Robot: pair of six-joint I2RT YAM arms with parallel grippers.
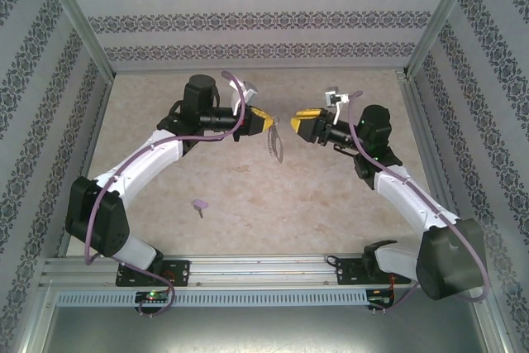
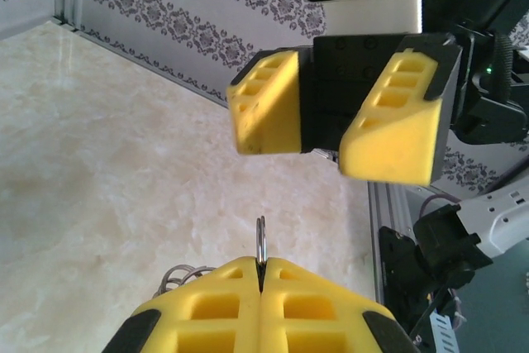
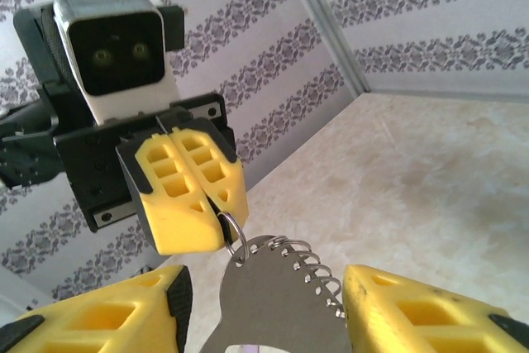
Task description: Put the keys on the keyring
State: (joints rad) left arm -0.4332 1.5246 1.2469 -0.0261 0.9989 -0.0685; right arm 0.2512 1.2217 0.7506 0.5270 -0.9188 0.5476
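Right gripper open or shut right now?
Open: the right gripper fingers stand wide apart. The keyring hangs from the shut left gripper.

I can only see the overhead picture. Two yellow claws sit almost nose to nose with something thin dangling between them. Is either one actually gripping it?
Observer: Yes. The right wrist camera shows the left gripper shut on a small ring, and the keyring hangs from that ring.
Operator: What about the other claw?
Observer: The left wrist camera shows the right gripper wide open and facing the left one. It is holding nothing.
Operator: Is it close to the keyring?
Observer: In its own camera the keyring appears between its fingers. I cannot tell whether they touch.
Operator: And that squiggle?
Observer: It is a fine coiled chain running along one edge of the keyring.
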